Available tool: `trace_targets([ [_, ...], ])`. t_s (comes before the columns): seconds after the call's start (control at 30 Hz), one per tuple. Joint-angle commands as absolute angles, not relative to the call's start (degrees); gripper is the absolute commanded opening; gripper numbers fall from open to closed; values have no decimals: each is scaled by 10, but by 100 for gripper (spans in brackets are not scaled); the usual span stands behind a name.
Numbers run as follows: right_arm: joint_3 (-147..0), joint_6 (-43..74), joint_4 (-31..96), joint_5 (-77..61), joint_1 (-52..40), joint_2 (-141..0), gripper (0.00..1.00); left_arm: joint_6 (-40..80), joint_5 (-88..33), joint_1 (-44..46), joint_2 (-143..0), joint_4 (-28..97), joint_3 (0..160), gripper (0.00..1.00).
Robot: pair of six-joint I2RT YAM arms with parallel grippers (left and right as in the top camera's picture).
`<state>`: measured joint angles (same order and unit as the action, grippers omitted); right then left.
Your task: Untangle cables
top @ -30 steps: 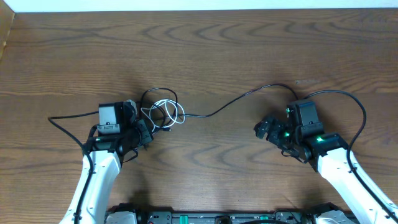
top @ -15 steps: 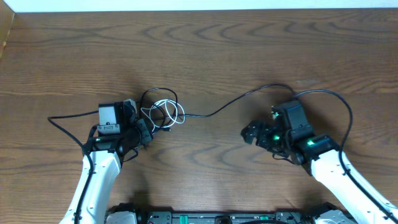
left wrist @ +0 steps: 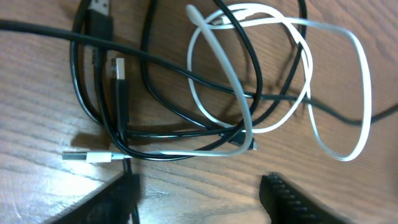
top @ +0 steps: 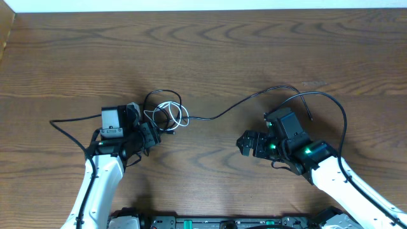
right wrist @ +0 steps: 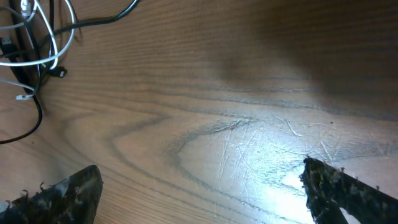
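Looking down at the tabletop [top: 222, 51], the cables [top: 166, 114] sit in a small knot left of centre, just ahead of the left hand [top: 147, 135]. That hand's fingers stand apart with nothing between them, hovering right at the near edge of the tangle. Over on the other side, the right hand [top: 247, 144] is spread wide and empty too, well apart from the knot, with bare wood under it.

The left wrist view gives the close look: one white cord [left wrist: 336, 93] loops through several black cords [left wrist: 149, 74], all thin, light and floppy. These should weigh next to nothing, and a tug on one will likely drag the whole bundle along, so my read is that any pull wants a counter-hold from the other hand. The jackets look smooth, probably slippery between the pads.

Best handles, I'd say, are the stiff ends: the white plug [left wrist: 84, 157] lying free at the near left, or the black plug [left wrist: 119, 71] just above it. One long black strand [top: 241, 105] trails off to the right. Where it ends is hard to tell from above, possibly near the right arm.
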<state>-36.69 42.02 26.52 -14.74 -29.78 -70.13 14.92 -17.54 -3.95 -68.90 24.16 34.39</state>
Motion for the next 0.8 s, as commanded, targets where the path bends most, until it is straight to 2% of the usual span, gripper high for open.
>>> trace_targets([
  [0.0, -374, 410, 269, -148, -301, -704, 99, 146, -168, -38, -693, 241, 340, 74],
  [0.3, -374, 410, 282, -154, -301, -704, 99, 146, -168, -38, -693, 237, 340, 77],
  [0.33, -374, 410, 282, -154, -301, -704, 99, 146, -168, -38, -693, 236, 340, 98],
  [0.77, -374, 410, 280, -154, -301, -704, 99, 146, -168, -38, -693, 230, 340, 98],
])
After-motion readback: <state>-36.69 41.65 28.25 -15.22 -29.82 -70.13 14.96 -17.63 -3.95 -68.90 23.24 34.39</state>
